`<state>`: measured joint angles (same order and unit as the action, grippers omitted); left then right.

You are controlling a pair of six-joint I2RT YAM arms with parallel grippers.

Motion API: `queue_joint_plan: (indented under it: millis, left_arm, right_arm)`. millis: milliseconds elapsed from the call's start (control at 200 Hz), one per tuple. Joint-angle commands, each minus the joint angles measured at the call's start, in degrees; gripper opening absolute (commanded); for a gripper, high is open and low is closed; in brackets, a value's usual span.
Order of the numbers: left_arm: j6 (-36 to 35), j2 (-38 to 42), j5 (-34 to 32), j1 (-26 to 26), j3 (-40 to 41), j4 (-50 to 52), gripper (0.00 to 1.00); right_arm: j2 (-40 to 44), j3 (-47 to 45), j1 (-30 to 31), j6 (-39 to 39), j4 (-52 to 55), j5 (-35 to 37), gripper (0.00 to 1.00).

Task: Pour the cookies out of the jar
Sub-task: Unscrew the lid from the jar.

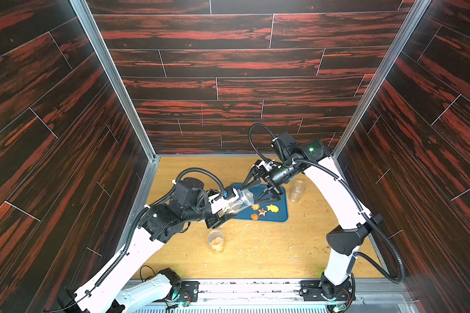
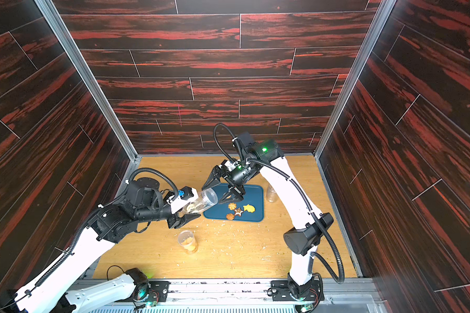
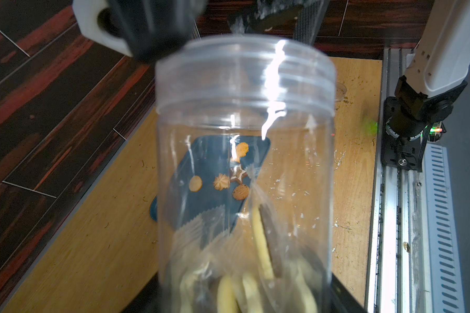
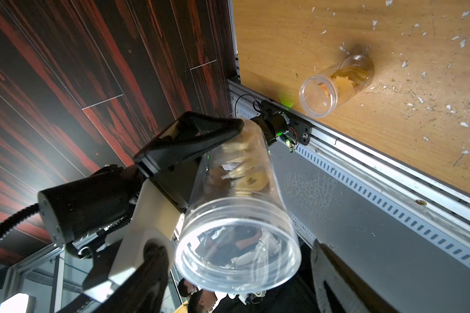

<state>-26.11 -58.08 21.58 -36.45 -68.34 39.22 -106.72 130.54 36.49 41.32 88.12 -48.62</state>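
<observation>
Left gripper [image 1: 224,210]: clamped on the jar [image 1: 242,201], which is held tilted with its lidded mouth above the tray [image 1: 281,215].
Right gripper [image 1: 248,195]: its jaws are spread wide and set on either side of the jar's mouth; whether they touch it cannot be told.
Cookies [image 1: 272,208]: a few are laid on the blue tray, and more are seen low inside the held jar.
Second jar [image 1: 215,241]: stood on the table [image 1: 269,252] near the left arm, with cookies inside.
Empty jar [image 1: 296,191]: stood just beside the tray.
</observation>
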Motion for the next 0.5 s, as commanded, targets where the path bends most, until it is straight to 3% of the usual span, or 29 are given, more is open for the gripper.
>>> queue_joint_plan:
  millis: [0,496]
  left_arm:
    - [-0.8,0.6,0.7,-0.3,-0.2,-0.1,0.37]
    - [-0.5,0.7,1.0,-0.5,-0.2,0.2,0.37]
  right_arm:
    - [-1.4,0.1,1.0,-0.4,2.0,0.5,0.84]
    - [-2.2,0.6,1.2,-0.8,1.5,0.8,0.82]
